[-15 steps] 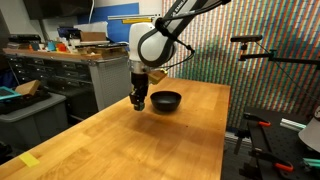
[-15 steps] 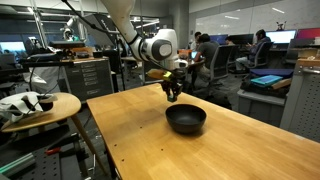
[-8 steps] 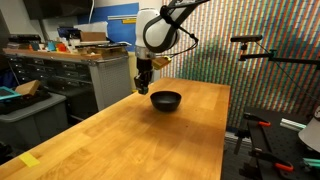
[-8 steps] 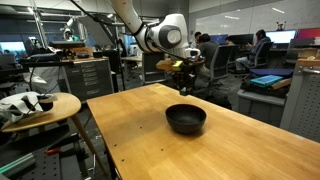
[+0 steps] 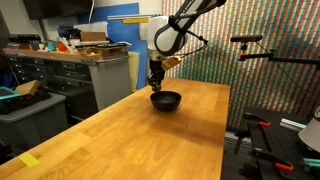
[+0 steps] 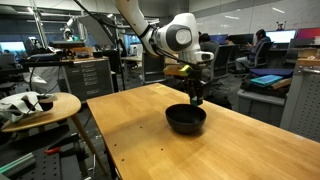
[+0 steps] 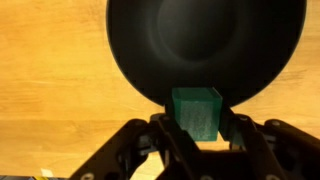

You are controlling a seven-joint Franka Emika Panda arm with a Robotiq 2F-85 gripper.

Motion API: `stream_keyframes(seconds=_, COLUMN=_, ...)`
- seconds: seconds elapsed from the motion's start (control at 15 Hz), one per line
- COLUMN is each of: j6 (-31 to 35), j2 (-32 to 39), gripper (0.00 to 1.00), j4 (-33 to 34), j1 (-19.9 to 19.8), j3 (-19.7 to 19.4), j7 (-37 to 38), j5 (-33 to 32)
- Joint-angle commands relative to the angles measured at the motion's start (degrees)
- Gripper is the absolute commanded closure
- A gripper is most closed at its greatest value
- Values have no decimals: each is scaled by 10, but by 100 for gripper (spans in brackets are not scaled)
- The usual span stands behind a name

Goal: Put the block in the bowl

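The gripper [image 7: 196, 126] is clamped on the block [image 7: 196, 108], holding it over the near rim of the bowl [image 7: 205, 48]. The bowl's centre lies just beyond the jaws.

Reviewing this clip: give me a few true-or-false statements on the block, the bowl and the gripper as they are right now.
1. The gripper grips the green block between its jaws. True.
2. The block lies inside the bowl. False: it is held above the bowl, which is empty.
3. The bowl is white. False: it is black.
4. The bowl stands on a wooden table. True.
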Motion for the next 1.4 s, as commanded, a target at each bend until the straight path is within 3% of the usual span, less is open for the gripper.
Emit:
stream_keyframes(seconds=0.0, j6=-7, j2=-28, gripper=82, j4=-40, j1=-3, j3=0, j7=26, j5=-11)
stream_keyframes(seconds=0.6, j6=0, j2=-12, gripper=83, j4=-74, j1=-17, j3=16, j7=20, j5=9)
stream_keyframes(seconds=0.67, j6=2, j2=-13, gripper=78, j4=-77, j1=-16, j3=16, j7=21, j5=8)
stream_keyframes(seconds=0.73, j6=3, j2=-14, gripper=33, j4=-79, j1=-16, j3=14, j7=21, j5=5)
stream_keyframes(seconds=0.8, j6=4, j2=-15, gripper=32, j4=-81, j1=-14, j3=11, j7=24, j5=1)
stream_keyframes(seconds=1.07, j6=11, j2=-23, gripper=2, j4=-83, j1=-18, j3=5, j7=28, j5=2)
stream_keyframes(seconds=1.33, j6=12, j2=-39, gripper=0, j4=-84, j1=-29, j3=7, j7=25, j5=8)
